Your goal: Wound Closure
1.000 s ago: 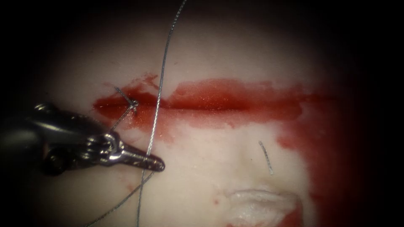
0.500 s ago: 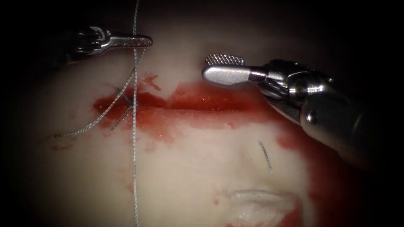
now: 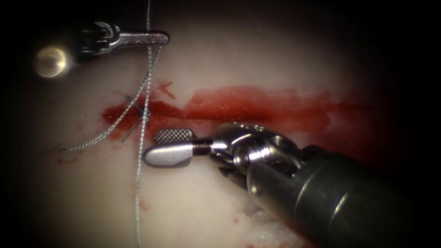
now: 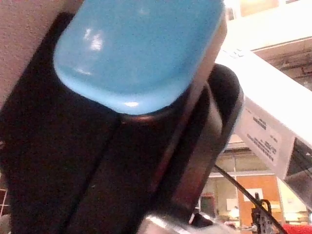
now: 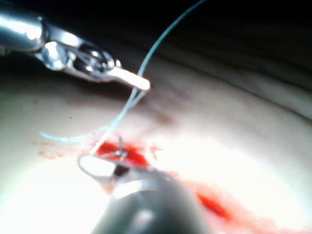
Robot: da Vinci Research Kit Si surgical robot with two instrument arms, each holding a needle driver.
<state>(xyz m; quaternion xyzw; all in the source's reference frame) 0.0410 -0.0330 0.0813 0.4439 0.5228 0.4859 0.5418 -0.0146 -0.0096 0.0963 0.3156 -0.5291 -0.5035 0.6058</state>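
My left pincer point(image 3: 158, 37) sits at about eleven o'clock in the endoscope view, above the cut, its jaws closed on the thread point(image 3: 143, 124). The thread is a pale, twisted strand; it comes in at twelve o'clock, passes the jaw tips and drops straight across the cut toward six o'clock. A second strand curves from the same grip down to nine o'clock, where its free end lies on the tissue point(image 3: 275, 55). The vertical strand passes in front of a small knot with short dark tails at the left end of the cut point(image 3: 229, 117), a dark horizontal slit ringed by glossy red fluid point(image 3: 248, 103). My right pincer point(image 3: 170, 144) comes in from four o'clock, just below the cut, its jaws parted a little, one showing its cross-hatched face, holding nothing and nearly touching the vertical strand. I can't make out the needle.
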